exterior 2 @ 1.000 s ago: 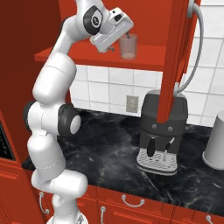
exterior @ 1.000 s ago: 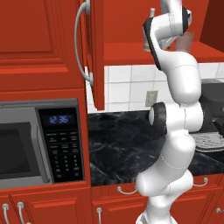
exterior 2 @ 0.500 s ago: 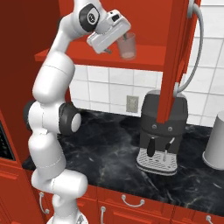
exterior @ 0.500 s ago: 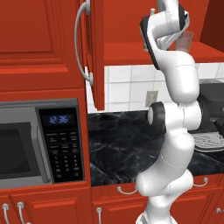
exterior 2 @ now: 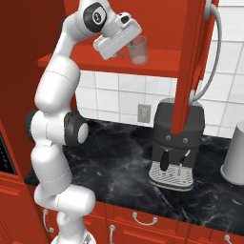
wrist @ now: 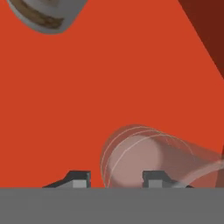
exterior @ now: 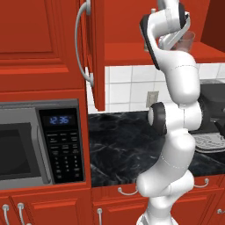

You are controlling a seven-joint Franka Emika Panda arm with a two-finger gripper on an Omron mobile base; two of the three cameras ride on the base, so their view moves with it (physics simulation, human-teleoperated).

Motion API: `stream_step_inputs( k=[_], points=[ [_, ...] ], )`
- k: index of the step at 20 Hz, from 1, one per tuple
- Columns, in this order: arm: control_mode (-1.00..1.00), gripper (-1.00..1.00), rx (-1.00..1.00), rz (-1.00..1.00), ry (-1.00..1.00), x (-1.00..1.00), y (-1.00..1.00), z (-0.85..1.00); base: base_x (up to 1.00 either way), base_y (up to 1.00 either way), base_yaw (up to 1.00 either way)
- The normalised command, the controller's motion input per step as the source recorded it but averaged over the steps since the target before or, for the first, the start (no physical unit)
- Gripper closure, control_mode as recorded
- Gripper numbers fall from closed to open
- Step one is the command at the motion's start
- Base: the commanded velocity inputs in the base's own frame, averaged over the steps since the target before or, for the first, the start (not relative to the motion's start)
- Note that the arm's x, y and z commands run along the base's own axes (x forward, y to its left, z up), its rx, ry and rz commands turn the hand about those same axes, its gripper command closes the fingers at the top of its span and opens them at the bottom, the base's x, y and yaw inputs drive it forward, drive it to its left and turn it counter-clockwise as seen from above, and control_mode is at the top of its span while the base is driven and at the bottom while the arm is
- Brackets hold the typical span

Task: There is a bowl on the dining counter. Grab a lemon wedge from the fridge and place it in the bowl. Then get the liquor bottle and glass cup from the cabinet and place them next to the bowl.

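Note:
The glass cup [exterior 2: 138, 49] is tilted on the shelf [exterior 2: 90, 63] of the open red cabinet [exterior: 97, 52]. My gripper [exterior 2: 126, 51] is up at that shelf, right beside the cup, and it is open. In the hand view the clear cup [wrist: 144, 155] sits low in the picture against the red shelf, just past my fingertips [wrist: 79, 177]; its round base overlaps the right one, and I cannot tell whether they touch. From the left base view the cup [exterior: 187, 41] peeks out behind my wrist. The lemon wedge, bowl, fridge and dining counter are out of view.
A grey rounded object [wrist: 43, 15] sits farther along the shelf. Both cabinet doors hang open, their handles [exterior: 81, 44] [exterior 2: 215, 52] on either side of the arm. Below are a black marble counter [exterior 2: 119, 162], a coffee machine [exterior 2: 176, 143], a microwave [exterior: 39, 145] and a grey canister [exterior 2: 236, 157].
The hand has shifted slightly and turned beside the cup. The cup stays where it was on the shelf.

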Motion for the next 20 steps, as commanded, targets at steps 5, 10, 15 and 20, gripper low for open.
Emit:
stream_step_inputs(
  k=[5, 10, 15, 20],
  points=[
    [-1.0, 1.0, 0.0, 0.0, 0.0, 0.0, 0.0, -0.15, 0.0, 0.0, 0.0],
    [-1.0, 1.0, 0.0, 0.0, 0.0, -0.05, 0.1, -0.02, 0.0, 0.0, 0.0],
    [-1.0, 1.0, 0.0, 0.0, -0.01, -0.35, 0.25, 0.0, 0.0, 0.0, 0.0],
    [-1.0, 1.0, 0.0, 0.0, -0.05, -0.86, 0.3, 0.0, 0.0, 0.0, 0.0]
  ],
)
